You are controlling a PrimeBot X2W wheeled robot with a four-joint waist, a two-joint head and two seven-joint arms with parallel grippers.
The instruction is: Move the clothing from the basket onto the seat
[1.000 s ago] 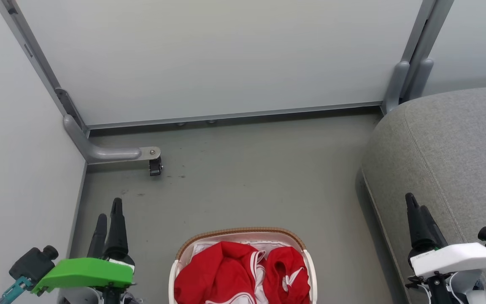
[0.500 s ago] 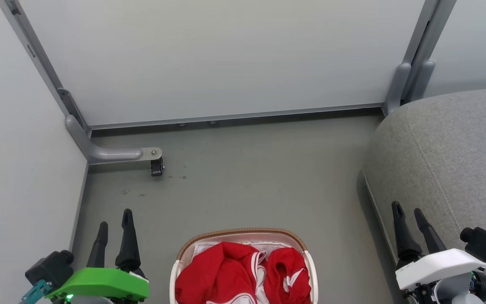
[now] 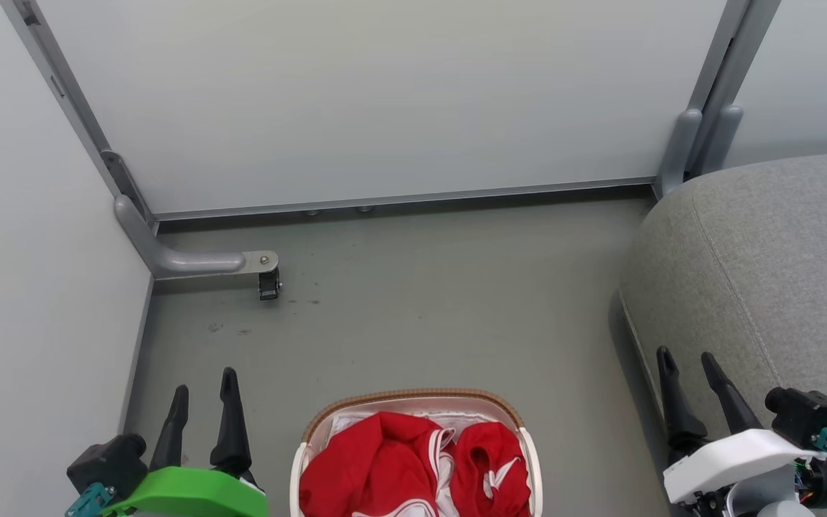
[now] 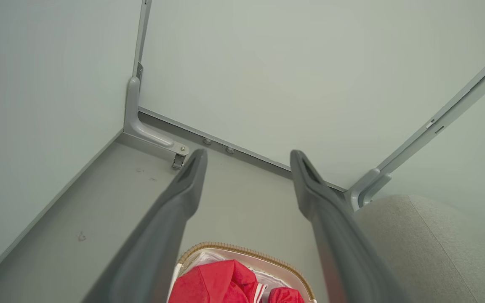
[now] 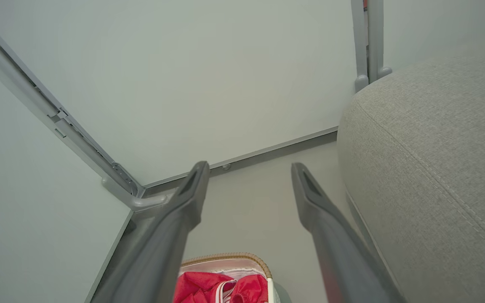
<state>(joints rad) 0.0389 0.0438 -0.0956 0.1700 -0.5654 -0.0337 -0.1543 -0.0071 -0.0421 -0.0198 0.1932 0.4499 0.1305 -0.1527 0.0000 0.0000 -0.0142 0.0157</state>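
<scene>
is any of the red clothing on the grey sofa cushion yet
No, the red clothing lies bunched inside the laundry basket, apart from the grey sofa cushion.

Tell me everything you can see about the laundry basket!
The laundry basket is rounded, with white plastic walls, a brown woven-look rim and a white cloth liner. It stands upright on the grey floor, left of the grey sofa cushion and not touching it. Crumpled red clothing with white trim fills it. The picture's bottom edge cuts it off.

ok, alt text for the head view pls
Red clothing lies crumpled in a white basket on the grey floor, bottom centre. The open left hand and open right hand flank it; a grey seat stands at right.
</scene>
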